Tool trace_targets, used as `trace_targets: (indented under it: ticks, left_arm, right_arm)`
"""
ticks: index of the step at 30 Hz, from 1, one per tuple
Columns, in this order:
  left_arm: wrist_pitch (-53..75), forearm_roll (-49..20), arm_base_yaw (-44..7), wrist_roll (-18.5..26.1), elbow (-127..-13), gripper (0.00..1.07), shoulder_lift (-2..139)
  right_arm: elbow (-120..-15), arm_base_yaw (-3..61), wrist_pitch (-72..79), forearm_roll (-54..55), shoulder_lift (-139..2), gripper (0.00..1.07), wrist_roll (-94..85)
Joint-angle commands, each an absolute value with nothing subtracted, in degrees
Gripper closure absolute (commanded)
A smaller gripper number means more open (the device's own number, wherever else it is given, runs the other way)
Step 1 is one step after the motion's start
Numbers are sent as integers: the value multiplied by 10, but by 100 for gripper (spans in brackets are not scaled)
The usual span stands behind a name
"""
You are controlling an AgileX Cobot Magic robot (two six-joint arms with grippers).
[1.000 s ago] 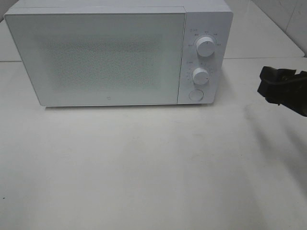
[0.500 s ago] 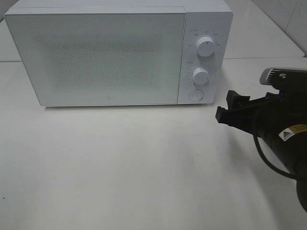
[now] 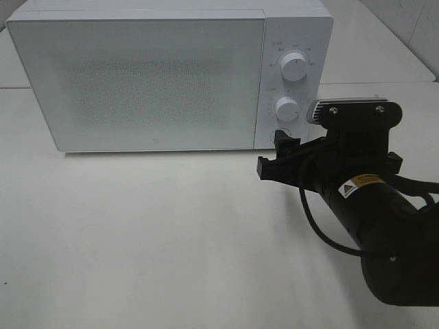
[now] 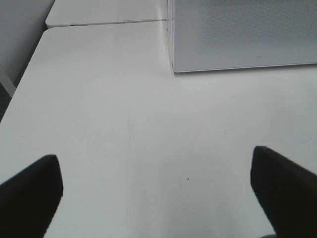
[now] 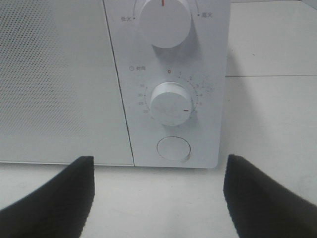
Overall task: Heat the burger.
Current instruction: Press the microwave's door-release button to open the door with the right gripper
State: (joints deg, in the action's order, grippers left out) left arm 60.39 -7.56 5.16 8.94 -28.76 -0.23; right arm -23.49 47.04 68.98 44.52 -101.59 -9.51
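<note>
While the burger shows in no view, the step in hand is judged from the right gripper (image 3: 272,152). It hangs low over the table (image 3: 171,240) at the right, fingers apart and holding nothing, pointed at the foot of the microwave (image 3: 158,82) panel. The button (image 5: 173,148) lies straight ahead between the two fingers, close but untouched.

Finding: if the door (image 3: 137,82) is to be opened, one fingertip should meet the button squarely at its middle and push straight in. The open fingers straddle it, so a sideways shift or a closing of the fingers is called for first. If the lower dial (image 5: 171,104) is the target instead, the gripper must rise and close evenly round its rim. Its red mark stands off the zero, toward the right. The upper dial (image 5: 165,20) carries its mark straight up.

Other things: the left gripper (image 4: 153,158) hangs over the table at the near left, fingers wide apart and empty, well apart from the microwave. A cable (image 3: 312,219) loops beside the right arm and snags nothing. Nothing stands between the right gripper and the panel.

Risk: an off-centre push could slide the microwave back.

The door is shut and frosted, so whether the burger sits behind it cannot be told. A second table (image 3: 370,48) lies beyond, at the far right.
</note>
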Motion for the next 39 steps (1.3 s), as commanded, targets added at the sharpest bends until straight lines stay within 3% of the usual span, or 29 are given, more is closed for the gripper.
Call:
trace_targets:
  ticks: [1, 11, 22, 27, 31, 35, 39]
  left_arm:
    - [596, -81, 54, 89, -286, 9, -14]
    - [596, -81, 54, 89, -286, 9, -14]
    - [596, -81, 54, 89, -286, 9, -14]
    - [596, -81, 54, 89, -286, 9, -14]
    - [596, -81, 54, 89, -286, 9, -14]
    - [596, -81, 54, 89, -286, 9, -14]
    - [596, -81, 54, 89, -286, 9, -14]
  right_arm:
    - [-249, 476, 694, 442, -1029, 36, -105]
    - [-248, 476, 669, 442, -1030, 37, -16]
    - [-248, 476, 623, 442, -1031, 49, 409]
    - [-248, 476, 621, 441, -1033, 64, 616]
    - [-248, 476, 622, 441, -1033, 74, 688]
    - [-248, 476, 622, 442, -1033, 92, 779]
    - [-248, 476, 622, 442, -1033, 101, 826]
